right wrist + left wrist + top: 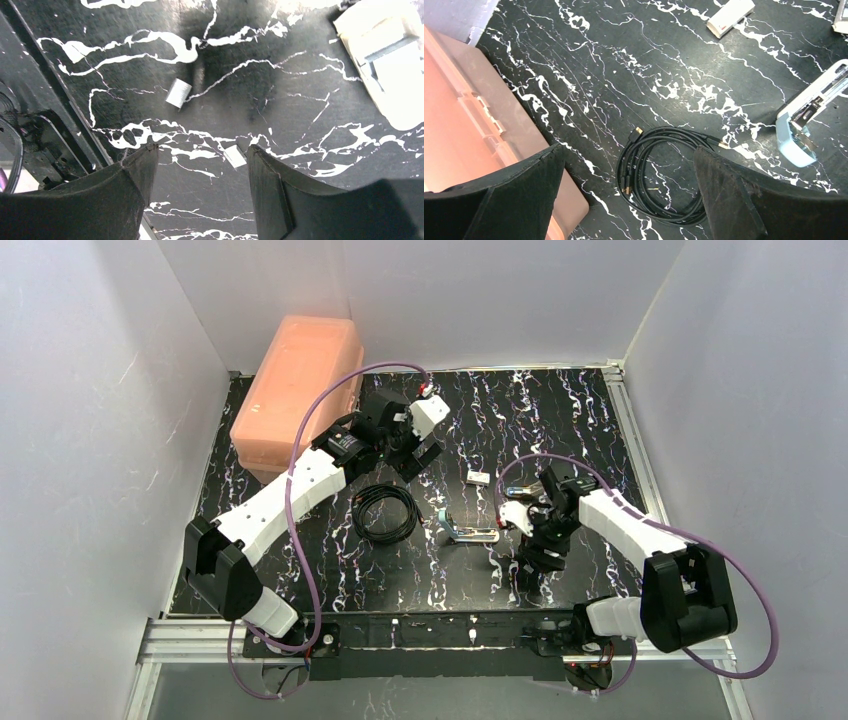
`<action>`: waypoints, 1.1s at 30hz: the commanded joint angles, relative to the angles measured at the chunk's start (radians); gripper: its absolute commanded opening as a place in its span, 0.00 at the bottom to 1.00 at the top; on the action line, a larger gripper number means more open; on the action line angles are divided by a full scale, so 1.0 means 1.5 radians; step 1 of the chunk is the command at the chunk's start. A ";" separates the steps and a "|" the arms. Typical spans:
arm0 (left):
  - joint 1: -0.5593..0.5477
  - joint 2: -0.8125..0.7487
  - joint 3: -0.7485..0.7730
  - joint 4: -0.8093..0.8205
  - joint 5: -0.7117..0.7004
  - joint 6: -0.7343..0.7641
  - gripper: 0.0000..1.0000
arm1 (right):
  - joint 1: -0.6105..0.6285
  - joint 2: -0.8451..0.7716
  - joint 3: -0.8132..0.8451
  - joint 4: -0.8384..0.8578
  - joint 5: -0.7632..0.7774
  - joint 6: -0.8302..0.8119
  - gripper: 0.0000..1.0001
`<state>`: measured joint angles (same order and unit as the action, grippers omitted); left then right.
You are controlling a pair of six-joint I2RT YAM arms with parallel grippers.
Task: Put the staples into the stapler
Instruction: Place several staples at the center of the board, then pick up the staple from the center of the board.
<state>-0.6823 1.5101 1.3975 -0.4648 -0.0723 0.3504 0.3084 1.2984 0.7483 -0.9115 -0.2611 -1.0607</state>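
Silvery staples (pixel 178 93) lie in two small bits just under the right gripper (pixel 202 150), its fingers apart and holding nothing, much nearer than the wide-open left gripper (pixel 626 150).

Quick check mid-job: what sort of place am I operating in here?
Most likely a lab robot test cell, not an office. Plain white walls box in a black marbled table, an aluminium rail frames the near edge, and staged props lie about: the stapler, a coiled cable, a pink bin.
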 commanded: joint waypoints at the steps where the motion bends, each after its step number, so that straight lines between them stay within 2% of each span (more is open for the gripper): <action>1: 0.003 -0.023 -0.004 0.012 -0.036 0.010 0.99 | 0.034 -0.018 0.013 0.004 -0.026 0.028 0.73; 20: 0.006 -0.013 -0.006 0.022 -0.051 0.017 0.98 | 0.183 -0.023 -0.057 0.105 0.064 0.137 0.73; 26: 0.006 -0.012 -0.007 0.023 -0.051 0.017 0.99 | 0.195 -0.024 -0.067 0.139 0.116 0.159 0.67; 33: 0.006 -0.011 -0.006 0.025 -0.050 0.017 0.99 | 0.195 -0.024 -0.067 0.147 0.131 0.170 0.57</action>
<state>-0.6769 1.5105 1.3952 -0.4408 -0.1417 0.3679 0.5964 1.2835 0.6559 -0.7120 -0.0887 -0.8291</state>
